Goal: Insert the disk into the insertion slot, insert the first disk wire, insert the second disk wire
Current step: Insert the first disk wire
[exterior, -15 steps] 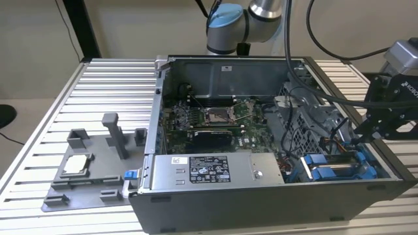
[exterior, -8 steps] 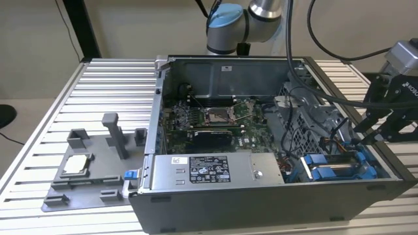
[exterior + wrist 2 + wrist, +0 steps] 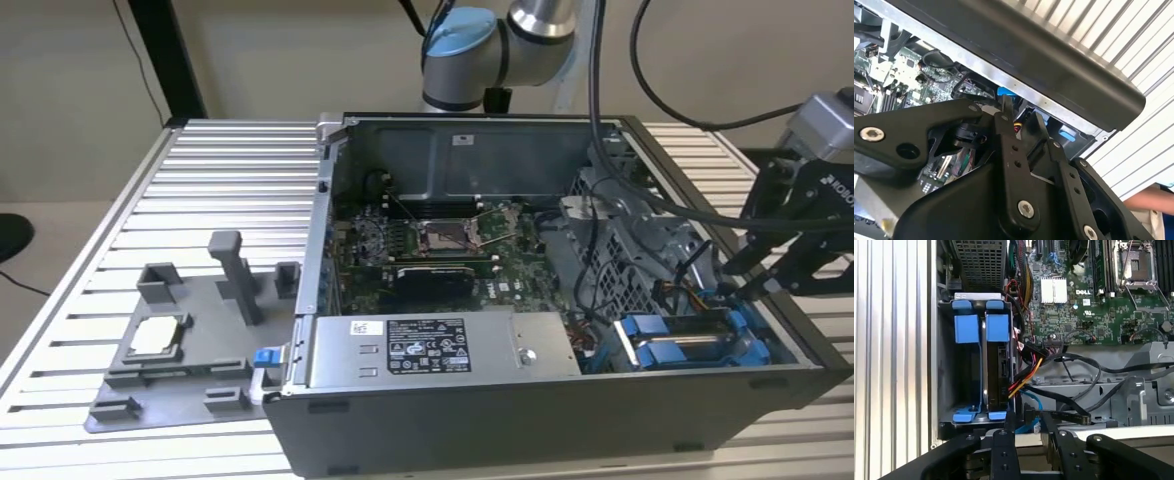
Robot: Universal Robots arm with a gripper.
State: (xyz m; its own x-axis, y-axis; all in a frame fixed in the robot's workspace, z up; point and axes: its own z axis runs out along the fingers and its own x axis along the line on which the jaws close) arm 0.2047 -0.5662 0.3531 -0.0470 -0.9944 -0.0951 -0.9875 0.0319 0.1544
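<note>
The gripper (image 3: 750, 283) hangs near the disk (image 3: 681, 346) (blue-framed), which lies inside the open computer case (image 3: 534, 425).

Exterior view: you look down from afar on the open computer case (image 3: 534, 430) on the worktop (image 3: 214, 180). First wrist view: close above the drive bay (image 3: 946, 365). Second wrist view: closer, oblique. Both wrist views share the motherboard (image 3: 1074, 315) (image 3: 914, 85).

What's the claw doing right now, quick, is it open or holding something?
Claw: open, holding nothing. It is right by the wires, next to the disk standing in the insertion slot.
</note>
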